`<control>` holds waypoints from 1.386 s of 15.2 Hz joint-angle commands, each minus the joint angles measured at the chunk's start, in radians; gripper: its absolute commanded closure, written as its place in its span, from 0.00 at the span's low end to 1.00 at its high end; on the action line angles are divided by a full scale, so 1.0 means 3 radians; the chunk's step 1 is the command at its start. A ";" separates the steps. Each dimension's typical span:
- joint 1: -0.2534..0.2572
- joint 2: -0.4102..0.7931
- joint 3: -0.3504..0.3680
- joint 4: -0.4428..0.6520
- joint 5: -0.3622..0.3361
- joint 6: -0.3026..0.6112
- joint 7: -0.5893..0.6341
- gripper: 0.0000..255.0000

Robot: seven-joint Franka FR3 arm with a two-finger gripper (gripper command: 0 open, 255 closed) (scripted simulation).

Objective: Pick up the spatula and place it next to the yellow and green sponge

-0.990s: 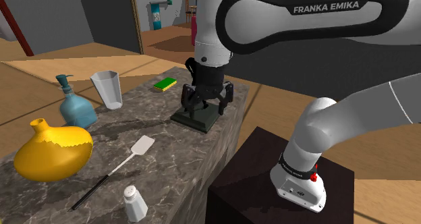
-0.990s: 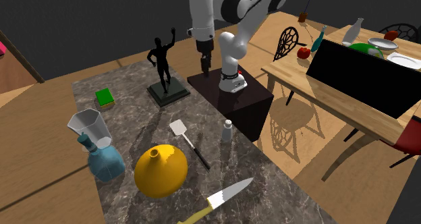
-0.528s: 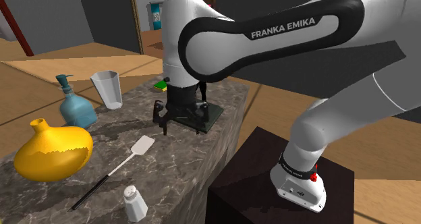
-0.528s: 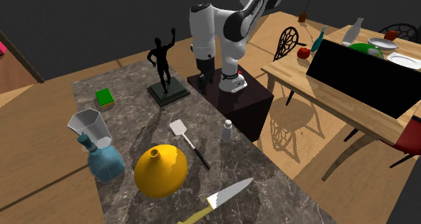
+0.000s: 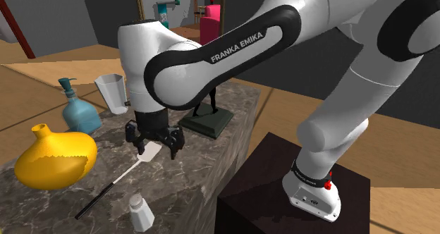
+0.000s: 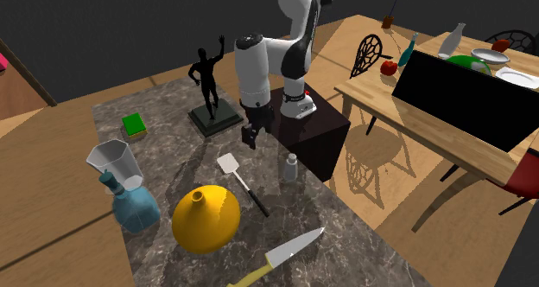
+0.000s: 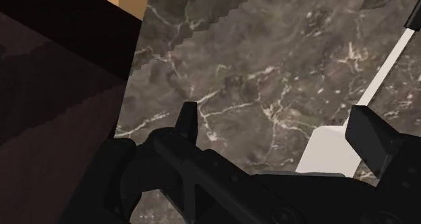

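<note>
The spatula [image 5: 149, 152] lies flat on the dark marble counter [image 5: 211, 155], its white blade toward the statue and its thin dark-ended handle pointing at the counter's near end. My gripper [image 5: 154, 137] hangs open just above the blade, one finger on each side of it, touching nothing. In the wrist view the white blade [image 7: 330, 155] sits close to one finger [image 7: 370, 136], off-centre in the gap of the gripper [image 7: 278, 131]. The spatula [image 6: 230, 165] and the green sponge [image 6: 133, 124] lie far apart, the sponge near the counter's far corner beyond the statue. The gripper [image 6: 251, 138] hovers beside the blade.
A black figure statue [image 6: 207, 82] on a dark base stands on my side of the counter. A yellow gourd vase [image 5: 55, 158], blue pump bottle [image 5: 80, 114] and clear cup [image 5: 113, 93] line the counter's far side. A salt shaker [image 5: 141, 213] and a knife [image 6: 285, 252] lie near the handle end.
The arm has swung from beside the statue toward the shoulder view's left and down, bringing the open gripper over the spatula's blade. The spatula has not moved.
</note>
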 commanded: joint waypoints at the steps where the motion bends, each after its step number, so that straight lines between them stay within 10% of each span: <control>1: -0.0118 0.0874 0.0347 0.0231 -0.0999 0.0121 0.0967 0.00; 2: 0.0070 0.1237 0.0256 0.0364 -0.1411 0.0086 0.1352 0.00; 4: 0.0653 0.1526 -0.0267 0.0631 -0.1666 0.0048 0.1704 0.00; 9: 0.1425 0.2220 -0.0907 0.1372 -0.2147 -0.0120 0.2399 0.00; 21: 0.1527 0.2396 -0.1043 0.1278 -0.2303 0.0115 0.2499 0.00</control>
